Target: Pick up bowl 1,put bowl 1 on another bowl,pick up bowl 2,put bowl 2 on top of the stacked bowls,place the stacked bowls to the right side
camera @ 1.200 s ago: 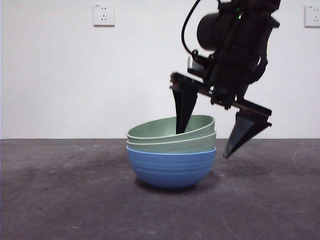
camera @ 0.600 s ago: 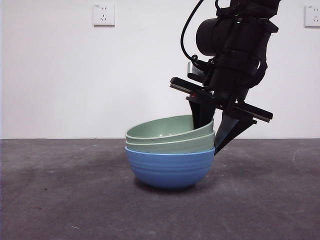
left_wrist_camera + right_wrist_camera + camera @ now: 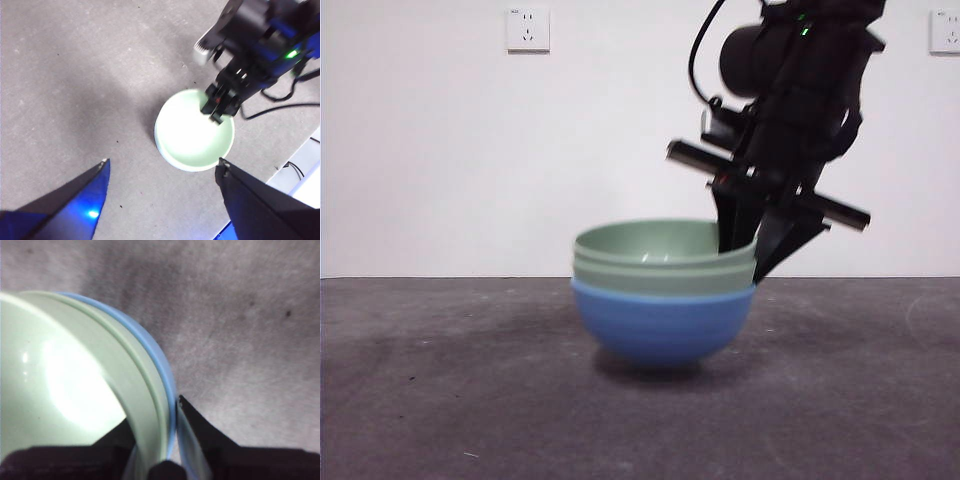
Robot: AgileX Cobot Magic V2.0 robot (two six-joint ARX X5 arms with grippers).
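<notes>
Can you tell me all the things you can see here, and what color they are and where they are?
blue bowl: one, blue, bottom of the stack, just off the table with a shadow under it.
green bowls: two, sage green, nested inside the blue bowl.
table: one, dark grey, under everything.
wall sockets: two, white, high on the white wall behind.
right gripper: one, black, clamped over the stack's rim, one jaw inside the top bowl and one outside.
left gripper: one, black, jaws wide apart, high above the table and holding nothing.
</notes>
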